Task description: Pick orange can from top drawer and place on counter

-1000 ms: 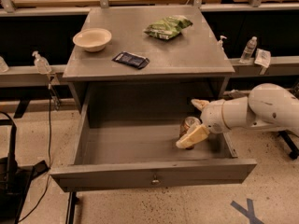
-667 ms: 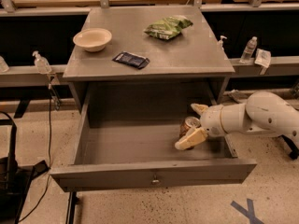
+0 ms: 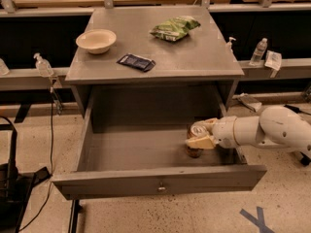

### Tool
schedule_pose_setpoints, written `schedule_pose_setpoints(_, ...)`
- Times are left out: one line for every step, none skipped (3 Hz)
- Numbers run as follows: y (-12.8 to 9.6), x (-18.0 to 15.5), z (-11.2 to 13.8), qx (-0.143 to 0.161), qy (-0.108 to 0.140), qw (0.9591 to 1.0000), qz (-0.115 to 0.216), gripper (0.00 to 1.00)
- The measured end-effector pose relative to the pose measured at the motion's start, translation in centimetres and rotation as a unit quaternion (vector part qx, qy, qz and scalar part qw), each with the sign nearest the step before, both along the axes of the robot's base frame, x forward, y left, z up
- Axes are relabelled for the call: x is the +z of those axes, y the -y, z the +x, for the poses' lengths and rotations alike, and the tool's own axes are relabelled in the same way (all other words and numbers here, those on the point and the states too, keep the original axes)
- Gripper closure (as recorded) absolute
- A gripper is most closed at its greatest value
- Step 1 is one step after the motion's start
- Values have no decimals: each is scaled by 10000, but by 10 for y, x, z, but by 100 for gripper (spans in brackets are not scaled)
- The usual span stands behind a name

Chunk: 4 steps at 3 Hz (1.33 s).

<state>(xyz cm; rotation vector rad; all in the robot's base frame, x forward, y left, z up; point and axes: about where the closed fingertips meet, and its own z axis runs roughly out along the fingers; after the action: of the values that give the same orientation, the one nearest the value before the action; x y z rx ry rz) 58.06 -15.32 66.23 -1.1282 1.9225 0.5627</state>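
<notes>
Hand (image 3: pixel 194 134) rnd orange can (image 3: pixel 194 152), in drawer (image 3: pixel 121 181).

No readable lettering or numbers anywhere. Only blurred print on the crinkled green snack bag (image 3: pixel 175 28) right of centre on the grey matte counter (image 3: pixel 204 57), on the flat dark blue packet (image 3: pixel 136 62), and on the orange-brown drink can (image 3: pixel 194 151). Blue tape cross (image 3: pixel 256 219) on the floor, near right. White gripper (image 3: pixel 193 134) at the can, right side of the grey top drawer (image 3: pixel 160 181).

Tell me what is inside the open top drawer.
An orange can stands upright at the right of the drawer, the gripper reaching in, jaws closing on it. A jaw covers the can's middle; the front panel hides the nearest floor strip.
</notes>
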Motion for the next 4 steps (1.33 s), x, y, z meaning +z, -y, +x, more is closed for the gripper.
schedule_pose_setpoints(1,12,0,66,95,9989,447,69)
schedule_pose_setpoints(1,53,9,251,267,9960,816,93)
schedule_pose_setpoints(10,119,27,463,594,9939,811,100)
schedule_pose_setpoints(18,177,49,685,803,9910,829,100)
